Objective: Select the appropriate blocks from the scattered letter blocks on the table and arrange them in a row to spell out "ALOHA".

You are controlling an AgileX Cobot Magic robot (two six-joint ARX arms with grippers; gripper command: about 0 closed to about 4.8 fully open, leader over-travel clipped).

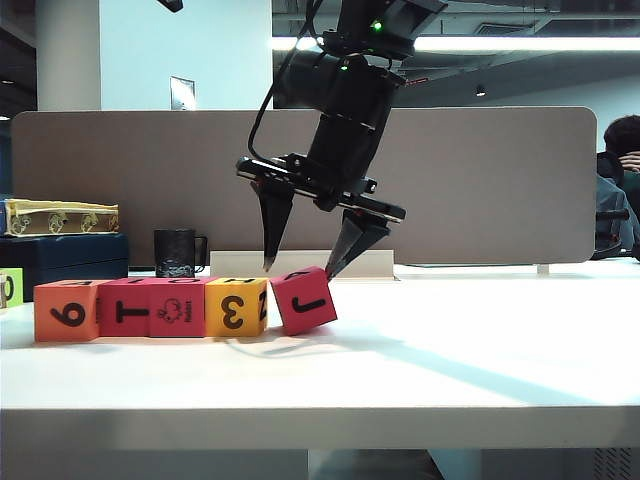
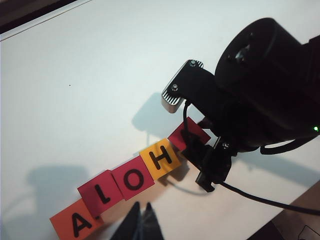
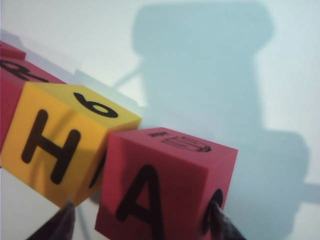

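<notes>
Hanging over the right end of the row in the exterior view, the right gripper (image 1: 298, 268) points down with its two dark fingers spread apart, one tip above the gap between the yellow block (image 1: 236, 307) and the last red block (image 1: 304, 300), the other tip at that red block's far upper corner. The jaws are released and nothing is clamped between them. In the right wrist view the same gripper (image 3: 142, 220) shows its fingertips (image 3: 222, 225) on either side of the red block (image 3: 160, 190), whose top face carries a black A, and the block sits tilted, leaning toward the yellow block (image 3: 55, 150) marked H. On the white table (image 1: 450, 350) the other blocks stand in a straight line: an orange block (image 1: 66, 310) at the left end, then two red blocks (image 1: 150, 307) touching each other, then the yellow one. From the left wrist view the tops read A on the orange block (image 2: 75, 224), L and O on the two red blocks (image 2: 117, 185), H on the yellow block (image 2: 160, 158), with the last red block (image 2: 189, 134) mostly hidden by the right arm. The left gripper (image 2: 141, 222) hovers apart from the row near the orange end, its dark tips pressed together and clenched on nothing. A black mug (image 1: 177, 252) stands behind the row.
</notes>
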